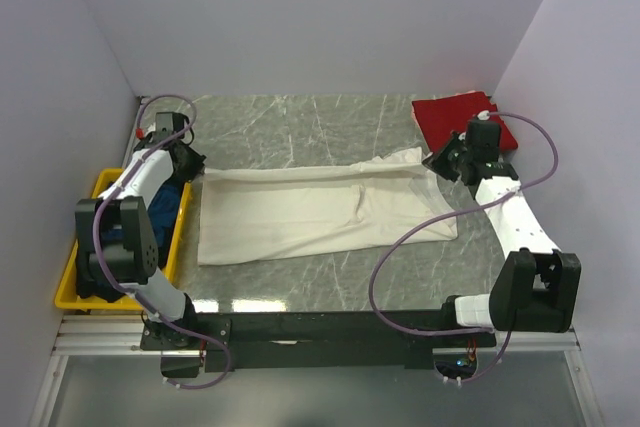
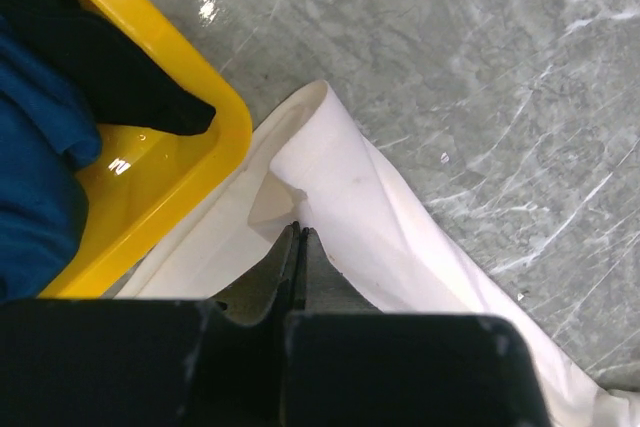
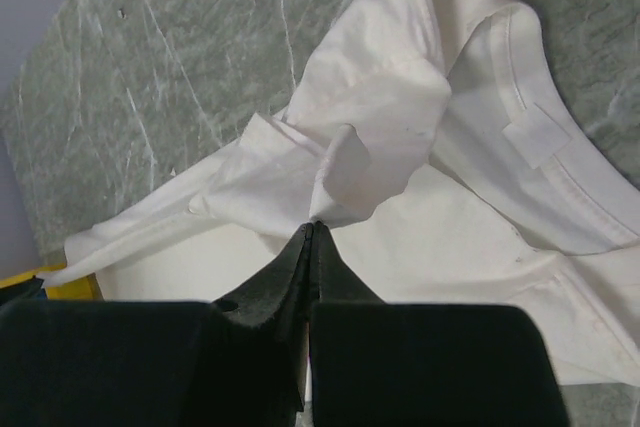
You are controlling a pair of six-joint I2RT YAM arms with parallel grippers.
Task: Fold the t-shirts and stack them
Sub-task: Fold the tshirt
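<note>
The plain cream-white t-shirt is lying stretched across the middle of the grey marbled surface. It looks already doubled lengthwise, with its collar end toward the right. The left gripper is pinching the shirt's far left corner just beside the yellow plastic tray. Its jaws are pressing tight together, with a curl of cloth rising at their tips. The right gripper is doing the same near the collar, jaws closed on a small peak of fabric. Holding both ends at once is, I would judge, meant to keep the cloth taut so the next fold comes over evenly. The folded bright red t-shirt is sitting at the far right corner, probably as the base of the stack. The dark blue t-shirt is waiting, bunched, inside the tray.
</note>
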